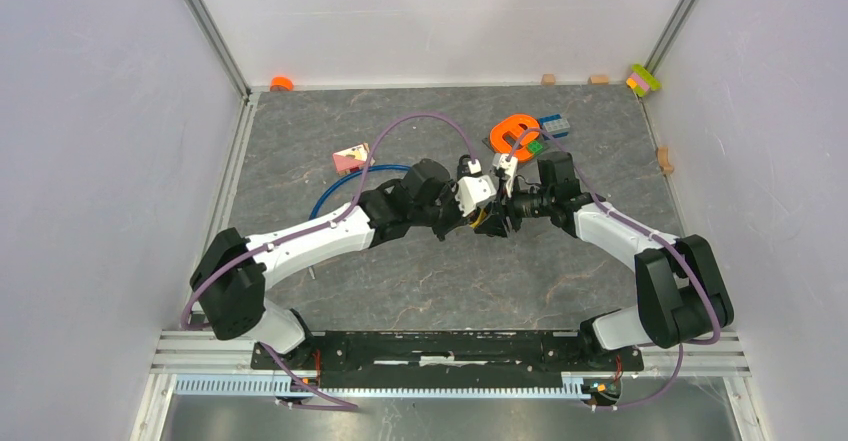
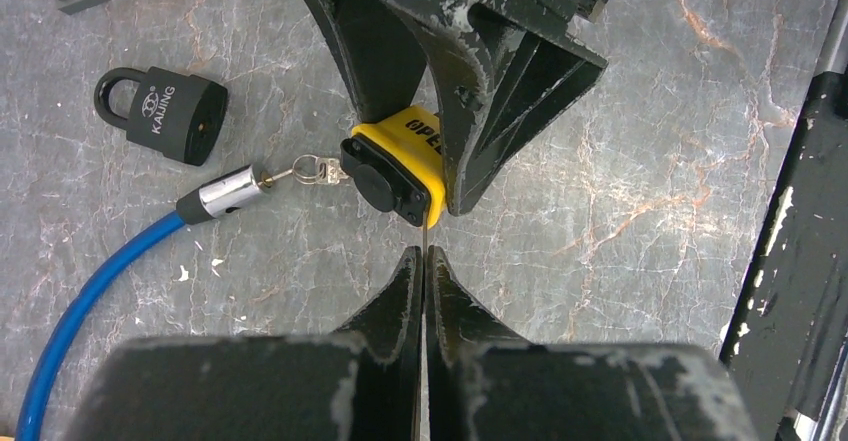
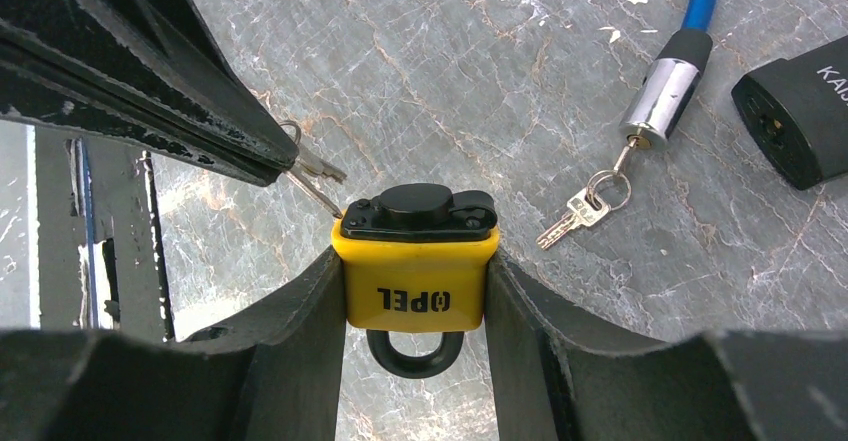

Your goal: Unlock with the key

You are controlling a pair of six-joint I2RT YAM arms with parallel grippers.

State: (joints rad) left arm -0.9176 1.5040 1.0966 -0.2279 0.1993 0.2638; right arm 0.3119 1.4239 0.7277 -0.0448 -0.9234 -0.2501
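Note:
A yellow OPEL padlock [image 3: 415, 283] with a black keyhole cap and black shackle is clamped between the fingers of my right gripper [image 3: 415, 261] and held above the table, cap facing away from the wrist. It also shows in the left wrist view [image 2: 400, 161] and the top view [image 1: 490, 219]. My left gripper [image 2: 425, 256] is shut on a thin silver key [image 3: 318, 189]. The key's tip touches the left corner of the padlock's black cap. In the top view both grippers meet at mid-table, left [image 1: 470, 216] and right [image 1: 510, 209].
A black KAIJING padlock [image 2: 165, 111] lies on the table. Next to it is a blue cable lock [image 2: 90, 291] with a chrome end [image 3: 660, 96] and a small key bunch [image 3: 585, 206]. An orange object [image 1: 515, 131] and toy bricks lie behind, a pink block [image 1: 350, 156] at back left.

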